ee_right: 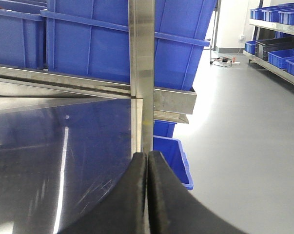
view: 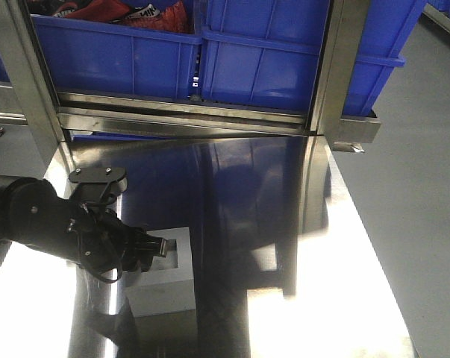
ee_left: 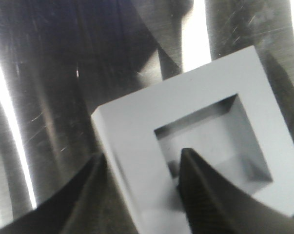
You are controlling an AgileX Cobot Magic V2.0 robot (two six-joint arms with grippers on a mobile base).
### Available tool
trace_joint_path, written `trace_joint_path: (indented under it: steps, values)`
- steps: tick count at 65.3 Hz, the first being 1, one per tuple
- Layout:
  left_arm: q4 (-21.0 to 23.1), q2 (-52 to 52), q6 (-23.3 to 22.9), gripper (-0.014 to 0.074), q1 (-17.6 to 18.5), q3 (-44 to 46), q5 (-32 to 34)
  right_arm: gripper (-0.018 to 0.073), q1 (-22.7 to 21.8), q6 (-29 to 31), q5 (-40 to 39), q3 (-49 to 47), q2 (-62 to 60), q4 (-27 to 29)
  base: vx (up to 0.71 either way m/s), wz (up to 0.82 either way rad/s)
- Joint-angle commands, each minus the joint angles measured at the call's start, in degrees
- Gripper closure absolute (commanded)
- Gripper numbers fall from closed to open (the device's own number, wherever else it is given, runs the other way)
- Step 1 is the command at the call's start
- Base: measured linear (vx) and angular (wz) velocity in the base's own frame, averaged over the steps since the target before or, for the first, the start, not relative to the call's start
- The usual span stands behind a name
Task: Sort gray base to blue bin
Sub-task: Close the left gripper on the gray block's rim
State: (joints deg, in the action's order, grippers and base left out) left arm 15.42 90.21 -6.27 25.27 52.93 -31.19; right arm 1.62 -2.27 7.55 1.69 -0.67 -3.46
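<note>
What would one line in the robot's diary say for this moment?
left pincer astride one wall of gray base, grip unclear | gray base on steel table | right pincer shut, empty | blue bin behind, not reached

Open steel worktop [view: 284, 246] stretches right of and beyond the gray base [view: 169, 280]. The base stands near left, with the left end effector [ee_left: 141, 158] spread astride its left wall. Along the far edge, a steel rail [view: 187, 112] and two upright posts [view: 333, 67] stand before the blue bin [view: 262, 67], leaving a gap between the posts. The right end effector [ee_right: 147, 161], pressed closed, faces the right post.
</note>
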Motion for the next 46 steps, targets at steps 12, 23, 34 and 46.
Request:
trace_joint_path:
  steps: [12,23,34,46]
  values:
    - [-0.63,-0.19,-0.3,0.0467,0.23,2.36,2.11,0.0568,-0.17,0.37,-4.25,0.88,-0.71,-0.36,0.0,0.0]
    - [-2.06,-0.45,-0.23,0.0605,0.23,4.35,1.72,0.0568,-0.17,0.37,-4.25,0.88,-0.71,-0.36,0.0,0.0]
    - [-3.29,-2.31,-0.2,0.0602,0.23,6.16,1.39,0.0568,-0.17,0.37,-4.25,0.88,-0.71,-0.36,0.0,0.0]
    - [-3.36,-7.76,0.27,0.0602,0.23,6.14,4.22,0.0568,-0.17,0.37,-4.25,0.88,-0.71,-0.36,0.0,0.0]
